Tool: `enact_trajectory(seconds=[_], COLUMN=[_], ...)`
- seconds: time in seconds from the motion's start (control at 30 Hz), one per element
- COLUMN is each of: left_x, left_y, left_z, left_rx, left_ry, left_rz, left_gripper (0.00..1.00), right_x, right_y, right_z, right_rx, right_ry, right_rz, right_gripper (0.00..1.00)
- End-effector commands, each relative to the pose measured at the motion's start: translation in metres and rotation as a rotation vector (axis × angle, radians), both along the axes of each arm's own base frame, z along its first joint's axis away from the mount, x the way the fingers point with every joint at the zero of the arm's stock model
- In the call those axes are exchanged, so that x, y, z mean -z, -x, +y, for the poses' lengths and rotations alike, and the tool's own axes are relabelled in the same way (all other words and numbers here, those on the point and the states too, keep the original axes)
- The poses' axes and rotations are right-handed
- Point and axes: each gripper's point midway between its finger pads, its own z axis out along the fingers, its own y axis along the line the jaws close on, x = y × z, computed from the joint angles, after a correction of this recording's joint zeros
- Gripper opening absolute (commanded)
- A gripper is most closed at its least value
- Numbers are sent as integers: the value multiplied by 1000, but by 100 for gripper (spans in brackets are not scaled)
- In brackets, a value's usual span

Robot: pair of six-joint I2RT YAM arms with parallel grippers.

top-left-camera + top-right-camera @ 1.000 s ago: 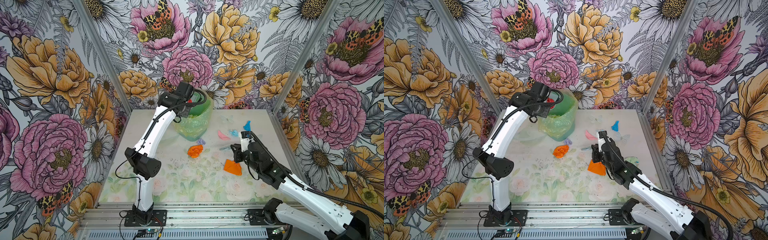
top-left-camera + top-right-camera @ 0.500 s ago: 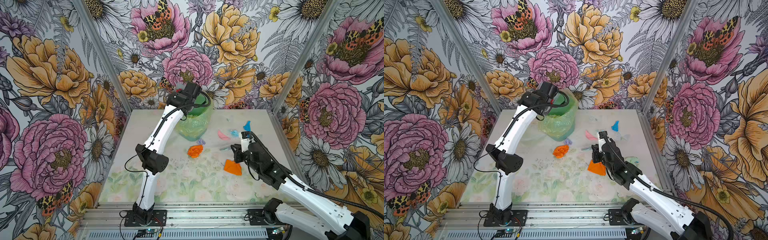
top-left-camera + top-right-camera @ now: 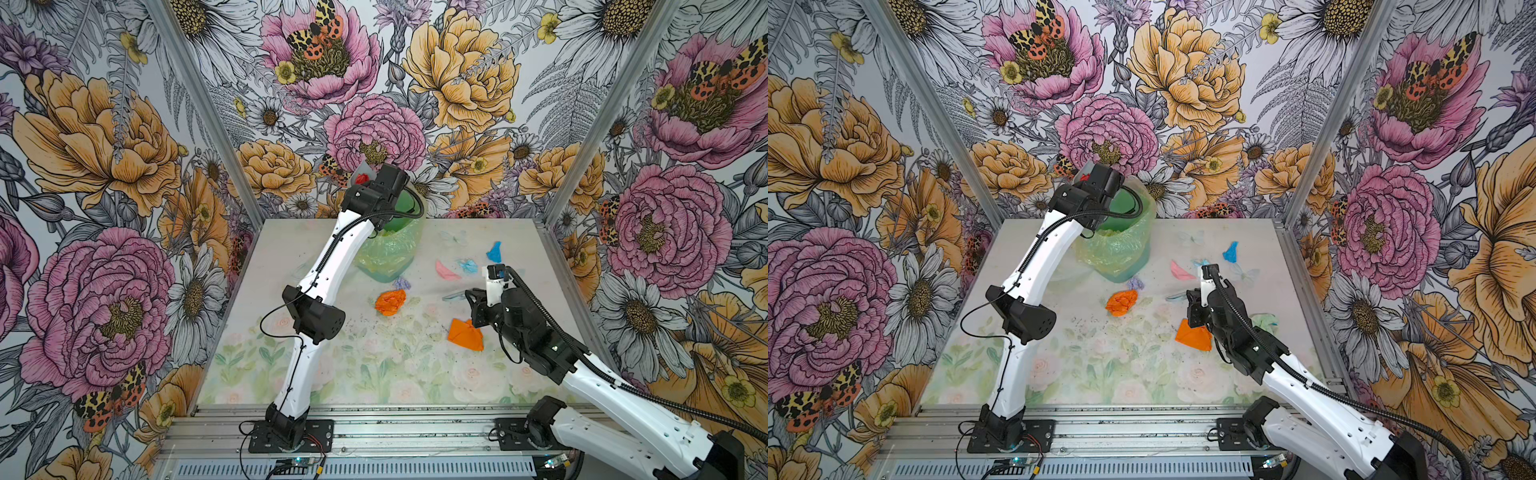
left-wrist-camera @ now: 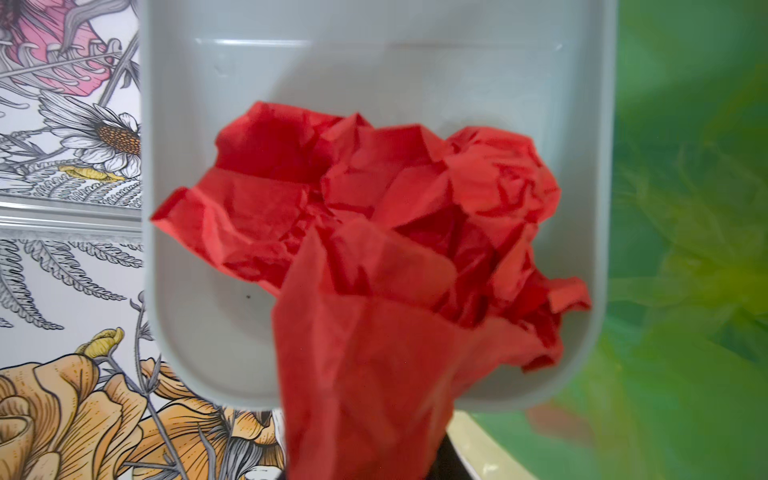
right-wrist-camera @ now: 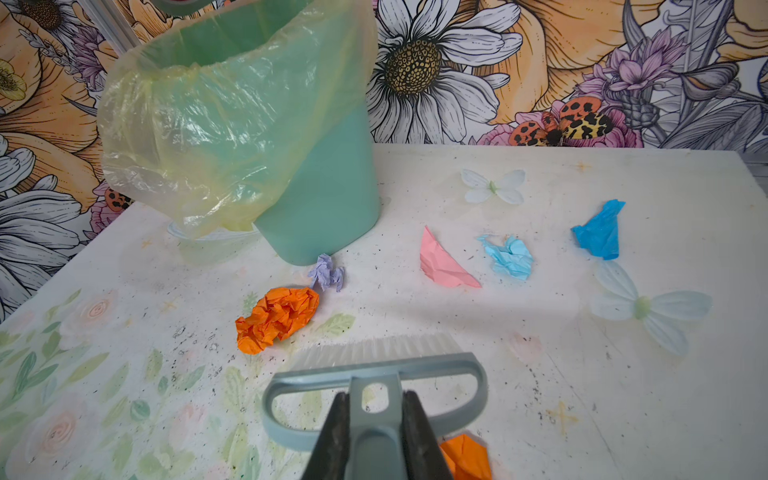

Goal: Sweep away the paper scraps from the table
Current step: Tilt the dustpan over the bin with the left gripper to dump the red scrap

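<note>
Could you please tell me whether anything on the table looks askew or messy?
The yellowish liner sags loosely down one side of the green bin, and fine dark specks litter the table near the crumpled orange scrap.

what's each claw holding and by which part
Right claw: grey-blue plastic brush, by its handle. Left claw: grey plastic dustpan carrying crumpled red paper scrap; grip spot hidden.

The place is a robot test cell in a lab, not a home. The walls [image 3: 104, 145] are flat panels printed with big flowers, fixed between bare aluminium posts [image 3: 201, 104]. A small square worktop [image 3: 374, 374] sits inside this frame. The left arm [image 3: 328, 270] and the right arm [image 3: 623, 399] are bolted on a metal rail [image 3: 415, 432] at its front edge, beside a black cable hose [image 3: 536, 307] and a lit circuit board [image 3: 297, 460].
</note>
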Motion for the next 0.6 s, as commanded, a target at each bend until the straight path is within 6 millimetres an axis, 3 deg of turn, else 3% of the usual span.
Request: enact_trajectory(seconds=[0.0,0.57], left_x=[-15,-12], left_y=[-6,-19], left_z=[10,2], left_rx=[-24,68], left_ry=[-85,-259], left_rz=[-43,9], left_gripper=[18,19], right_x=[-4,-2], right_y=[-3,-14], right_z=[-3,1], right_rx=[22,38], right_ry=[-4,14], right_rz=[-18,-2], right_gripper=[0,0])
